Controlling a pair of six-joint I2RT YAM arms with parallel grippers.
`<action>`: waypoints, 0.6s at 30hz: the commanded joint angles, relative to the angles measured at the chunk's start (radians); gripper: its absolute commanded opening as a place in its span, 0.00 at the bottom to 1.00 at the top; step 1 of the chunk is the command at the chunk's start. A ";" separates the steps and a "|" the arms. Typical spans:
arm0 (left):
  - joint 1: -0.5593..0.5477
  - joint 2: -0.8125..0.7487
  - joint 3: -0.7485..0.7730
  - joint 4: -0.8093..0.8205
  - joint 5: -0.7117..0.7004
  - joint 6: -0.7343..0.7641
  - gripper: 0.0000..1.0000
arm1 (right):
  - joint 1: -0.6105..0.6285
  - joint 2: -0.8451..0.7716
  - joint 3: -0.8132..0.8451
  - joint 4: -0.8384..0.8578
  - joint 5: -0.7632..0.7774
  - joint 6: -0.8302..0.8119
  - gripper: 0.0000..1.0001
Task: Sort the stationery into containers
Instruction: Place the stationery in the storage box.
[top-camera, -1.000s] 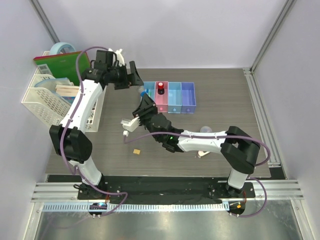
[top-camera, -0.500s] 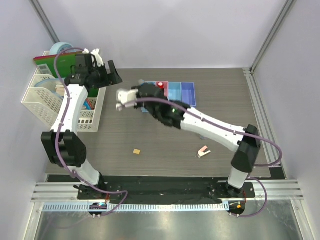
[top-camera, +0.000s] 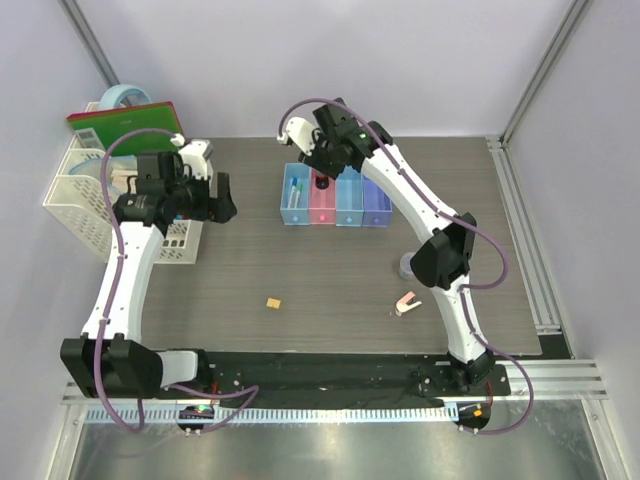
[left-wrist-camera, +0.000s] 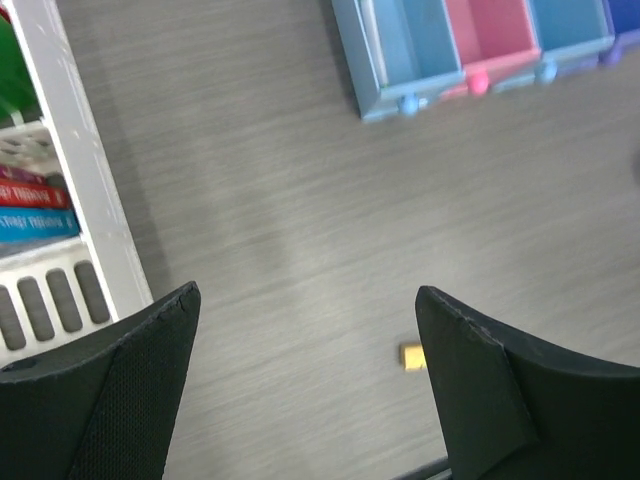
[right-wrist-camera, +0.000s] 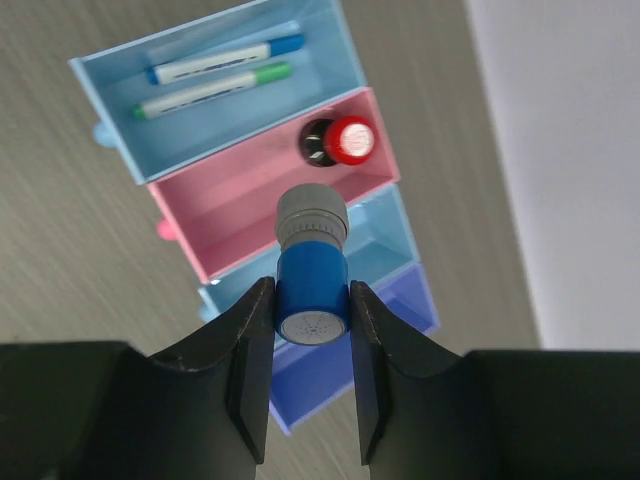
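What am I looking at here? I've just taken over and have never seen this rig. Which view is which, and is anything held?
Two robot arms are bolted at the near edge of the table. The wide picture looks down from above; the other two come from a camera on each wrist. The left end effector is open and empty. The right end effector grips a blue and grey cylinder above the row of four bins. Two pens lie in the end light blue bin, a red-and-black knob in the pink one. A yellow block and a pink-white clip lie loose on the table.
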 joint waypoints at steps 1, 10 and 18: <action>0.003 -0.101 -0.062 -0.083 0.051 0.129 0.88 | -0.033 0.010 -0.021 -0.006 -0.189 0.085 0.01; 0.005 -0.215 -0.158 -0.191 0.188 0.229 0.85 | -0.083 0.045 -0.083 0.099 -0.274 0.087 0.01; 0.005 -0.236 -0.159 -0.232 0.222 0.232 0.84 | -0.090 0.073 -0.146 0.153 -0.303 0.073 0.01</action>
